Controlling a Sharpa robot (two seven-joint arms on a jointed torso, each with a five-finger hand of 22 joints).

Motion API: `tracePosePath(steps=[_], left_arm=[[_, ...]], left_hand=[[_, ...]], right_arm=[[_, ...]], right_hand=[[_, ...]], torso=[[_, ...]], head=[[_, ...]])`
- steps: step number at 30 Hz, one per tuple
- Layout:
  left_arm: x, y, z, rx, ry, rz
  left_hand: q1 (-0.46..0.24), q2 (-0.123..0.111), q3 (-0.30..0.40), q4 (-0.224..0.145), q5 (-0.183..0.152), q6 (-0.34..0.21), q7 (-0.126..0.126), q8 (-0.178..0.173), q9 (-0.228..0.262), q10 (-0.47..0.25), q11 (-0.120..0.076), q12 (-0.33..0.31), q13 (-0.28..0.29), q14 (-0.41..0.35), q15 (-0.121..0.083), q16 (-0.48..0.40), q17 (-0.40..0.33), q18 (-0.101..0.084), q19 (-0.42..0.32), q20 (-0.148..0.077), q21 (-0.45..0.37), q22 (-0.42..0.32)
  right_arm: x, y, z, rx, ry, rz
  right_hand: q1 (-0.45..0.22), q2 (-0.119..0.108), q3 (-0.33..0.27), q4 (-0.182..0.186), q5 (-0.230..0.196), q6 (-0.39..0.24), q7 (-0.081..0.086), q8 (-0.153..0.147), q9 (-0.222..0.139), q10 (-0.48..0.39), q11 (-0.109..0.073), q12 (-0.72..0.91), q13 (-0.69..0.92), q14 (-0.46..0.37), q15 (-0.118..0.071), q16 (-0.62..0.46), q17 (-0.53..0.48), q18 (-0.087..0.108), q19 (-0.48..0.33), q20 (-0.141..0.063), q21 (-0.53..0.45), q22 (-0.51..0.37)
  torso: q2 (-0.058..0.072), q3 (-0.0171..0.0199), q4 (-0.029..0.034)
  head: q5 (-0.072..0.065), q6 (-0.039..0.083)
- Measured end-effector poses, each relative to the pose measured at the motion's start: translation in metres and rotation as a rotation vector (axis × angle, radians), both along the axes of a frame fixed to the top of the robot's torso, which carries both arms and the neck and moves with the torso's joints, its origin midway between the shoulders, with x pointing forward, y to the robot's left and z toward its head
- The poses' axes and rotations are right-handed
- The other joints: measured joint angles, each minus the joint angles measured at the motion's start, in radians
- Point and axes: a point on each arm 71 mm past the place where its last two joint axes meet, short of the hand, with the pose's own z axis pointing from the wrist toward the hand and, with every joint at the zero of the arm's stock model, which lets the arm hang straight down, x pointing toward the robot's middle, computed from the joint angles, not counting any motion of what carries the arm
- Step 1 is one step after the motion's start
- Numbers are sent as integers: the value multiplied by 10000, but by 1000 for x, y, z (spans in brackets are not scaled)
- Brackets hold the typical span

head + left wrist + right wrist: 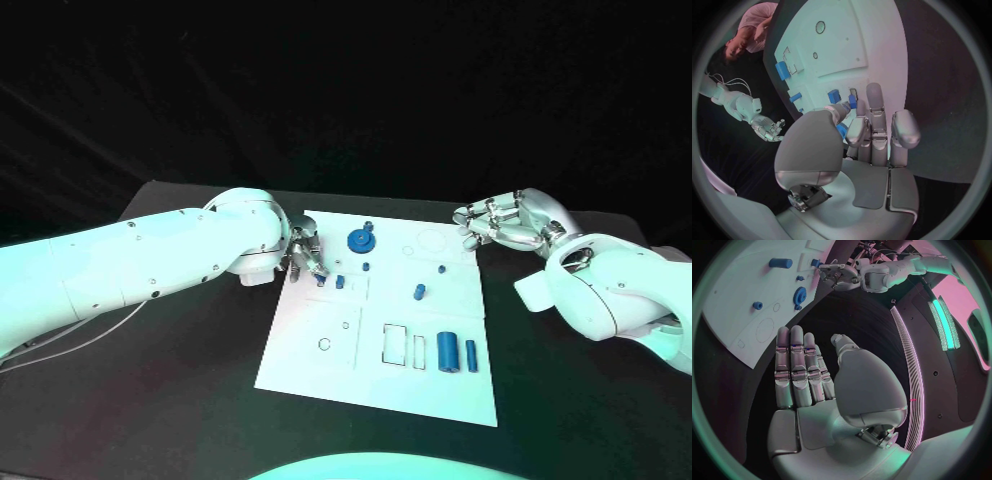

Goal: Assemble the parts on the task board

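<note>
Worktop [188, 370]: black, carries the white task board [310, 365] at its middle.

Task board: lies flat, tapering toward the far side in the head view; outlines of empty slots drawn near its near half.

Gear [361, 238]: blue, toothed, sits on the far part of the board, w/ a small blue peg [369, 266] just nearer.

Small blue piece [421, 293]: lies mid-board, apart from the rest.

Blue cylinder [450, 352]: biggest part, near the board's right edge, close side; a slim blue bar [472, 351] lies just beside it.

Two short blue parts [330, 282]: at the board's left edge, right by the left fingertips.

Left robot hand [303, 255]: over the board's left edge, fingers pointing down at the short blue parts. In the left wrist view the fingertips [874, 97] reach the blue pieces [834, 96] (contact or grip: can't tell, thumb hides it).

Right robot hand [505, 222]: off the board's far right corner, above the worktop, holding nothing. Right wrist view shows its fingers [795, 365] straight and side by side, thumb set apart (so spread, not clenched).
</note>
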Motion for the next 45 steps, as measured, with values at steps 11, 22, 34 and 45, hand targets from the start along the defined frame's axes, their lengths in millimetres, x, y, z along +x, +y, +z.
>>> tracePosePath(steps=[11,22,34,45], left_arm=[[-2,0,-1,111,142,-113],[-3,1,-2,247,241,-170],[-3,1,-2,275,237,-181],[-2,1,-3,295,262,-166]], left_hand=[[0,0,0,-1,-1,0,0,15,1,-1,1,0,1,0,0,0,-1,1,0,0,0,-1],[-4,-3,51,4,-9,0,0,93,1,27,-27,0,0,-1,0,0,-2,1,-1,0,0,-1],[-21,-19,52,3,-38,1,1,97,2,27,-27,0,-1,-1,0,0,-3,1,0,0,-1,-2],[-233,-230,309,-1,-40,5,5,251,21,162,-90,196,154,-1,1,0,9,0,72,-1,88,123]], right_arm=[[0,0,0,0,3,-9],[0,-1,0,-2,4,-17],[0,-1,0,-1,-2,-17],[0,-1,0,1,-2,-18]], right_hand=[[0,0,-1,1,0,0,0,0,0,0,0,0,-1,0,0,0,0,-1,0,0,0,-1],[0,0,-31,31,0,0,0,0,0,0,0,0,8,0,0,0,0,-1,0,0,0,-14],[1,0,-30,30,0,0,0,0,1,0,0,0,6,0,0,0,0,0,0,0,0,-14],[1,0,-29,29,0,0,0,0,1,0,0,0,6,0,0,0,0,-1,0,0,0,-14]], torso=[[-7,0,1],[-8,-7,8],[-6,-5,4],[-6,0,0]], head=[[1,-26],[18,-41],[26,-62],[13,-62]])
